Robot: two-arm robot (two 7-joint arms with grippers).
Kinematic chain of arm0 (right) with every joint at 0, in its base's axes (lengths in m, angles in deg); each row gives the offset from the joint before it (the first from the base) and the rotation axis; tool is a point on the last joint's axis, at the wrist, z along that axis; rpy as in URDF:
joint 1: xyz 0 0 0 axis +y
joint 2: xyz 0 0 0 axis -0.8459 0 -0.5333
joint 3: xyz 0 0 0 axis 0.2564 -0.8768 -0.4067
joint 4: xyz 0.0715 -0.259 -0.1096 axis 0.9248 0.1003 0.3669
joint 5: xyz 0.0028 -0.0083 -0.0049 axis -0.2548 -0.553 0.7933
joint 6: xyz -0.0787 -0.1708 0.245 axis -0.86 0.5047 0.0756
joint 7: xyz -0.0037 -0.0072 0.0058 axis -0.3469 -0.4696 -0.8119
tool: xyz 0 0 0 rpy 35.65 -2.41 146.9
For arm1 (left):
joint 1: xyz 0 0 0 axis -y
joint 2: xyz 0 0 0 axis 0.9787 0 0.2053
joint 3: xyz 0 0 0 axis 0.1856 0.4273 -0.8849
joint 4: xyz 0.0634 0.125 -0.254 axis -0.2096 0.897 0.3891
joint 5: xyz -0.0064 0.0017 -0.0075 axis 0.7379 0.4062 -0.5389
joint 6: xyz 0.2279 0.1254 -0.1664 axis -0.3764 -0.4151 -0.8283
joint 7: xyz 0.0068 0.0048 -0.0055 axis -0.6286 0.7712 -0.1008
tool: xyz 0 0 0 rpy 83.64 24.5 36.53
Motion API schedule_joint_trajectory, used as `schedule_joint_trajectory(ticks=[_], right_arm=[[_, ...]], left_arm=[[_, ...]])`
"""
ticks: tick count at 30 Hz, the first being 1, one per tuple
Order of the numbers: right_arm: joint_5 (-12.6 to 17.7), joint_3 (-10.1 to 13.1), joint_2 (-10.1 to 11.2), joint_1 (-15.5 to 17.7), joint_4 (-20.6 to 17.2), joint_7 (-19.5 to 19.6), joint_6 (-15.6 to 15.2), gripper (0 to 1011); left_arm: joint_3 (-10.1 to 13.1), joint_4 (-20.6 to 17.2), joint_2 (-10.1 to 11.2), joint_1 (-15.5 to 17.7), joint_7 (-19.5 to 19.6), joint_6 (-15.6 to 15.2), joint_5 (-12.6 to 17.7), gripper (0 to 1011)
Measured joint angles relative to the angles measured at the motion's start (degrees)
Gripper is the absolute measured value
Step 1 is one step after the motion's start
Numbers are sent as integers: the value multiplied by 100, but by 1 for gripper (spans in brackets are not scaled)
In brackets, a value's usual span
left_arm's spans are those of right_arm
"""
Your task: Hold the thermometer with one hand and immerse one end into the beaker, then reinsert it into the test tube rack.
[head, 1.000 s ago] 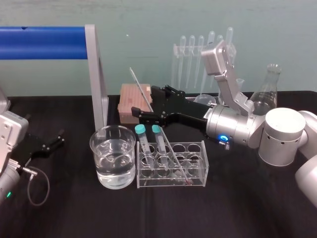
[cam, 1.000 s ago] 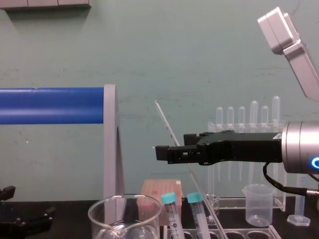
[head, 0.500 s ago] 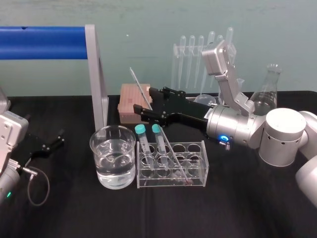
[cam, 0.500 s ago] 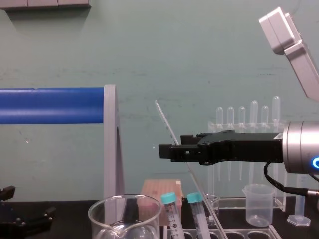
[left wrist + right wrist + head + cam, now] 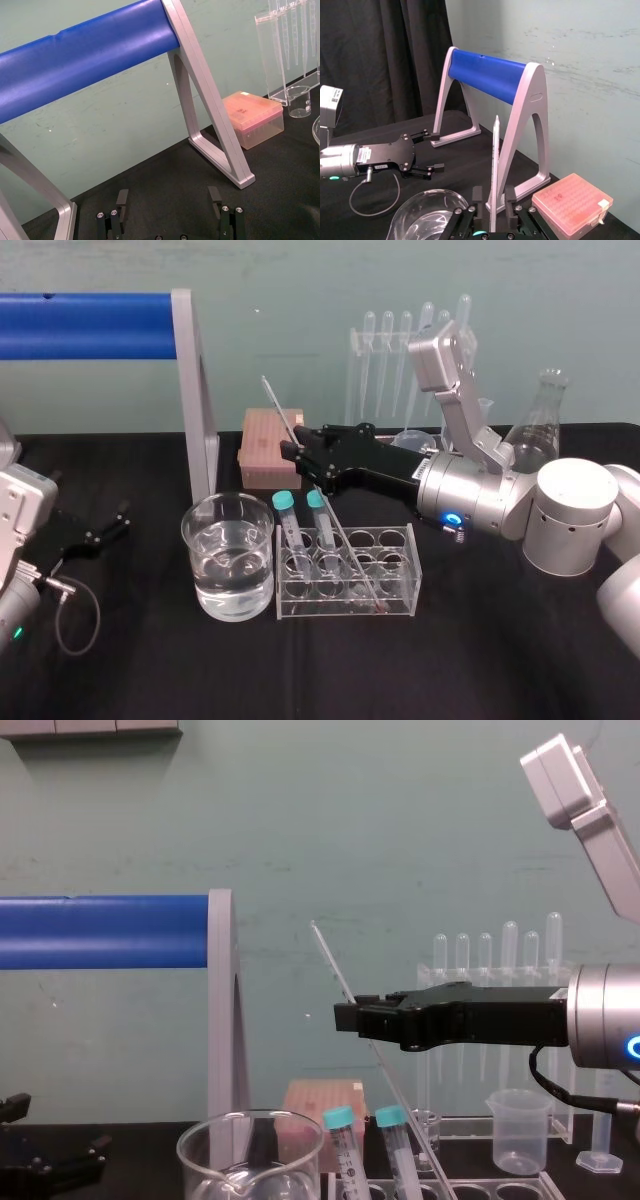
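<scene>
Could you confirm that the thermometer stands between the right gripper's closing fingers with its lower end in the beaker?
Not quite: the head view shows the lower end of the thermometer in the test tube rack, not the beaker beside it. It stands between the closing fingers of the right gripper. The left gripper rests parked, far left.

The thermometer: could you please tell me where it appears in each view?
Head view: thermometer leans up-left from the rack, through the right gripper.
Chest view: thermometer slants across the centre, through the gripper.
Right wrist view: thermometer rises between the gripper's fingers, before the blue frame.
Left wrist view: pink box beside the frame's foot.
Shared landmark: the pink box, behind the thermometer.
</scene>
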Motion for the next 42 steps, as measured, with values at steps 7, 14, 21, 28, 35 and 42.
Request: schedule_joint_trajectory(ticks=[7,14,21,28,35,42], right_arm=[[1,0,0,0,0,0,1,94],[2,0,0,1,-1,0,2,55],[-1,0,0,0,-1,0,2,55],[146,173,-121,187,-3,-12,492,55],[311,333,-172,330,-78,-68,813,55],[459,569,-164,547,-219,-156,1345,55]], left_arm=[[0,0,0,0,0,0,0,1008],[0,0,0,0,0,0,0,1008],[0,0,0,0,0,0,0,1008],[0,0,0,0,0,0,0,1008],[0,0,0,0,0,0,0,1008],[0,0,0,0,0,0,0,1008]])
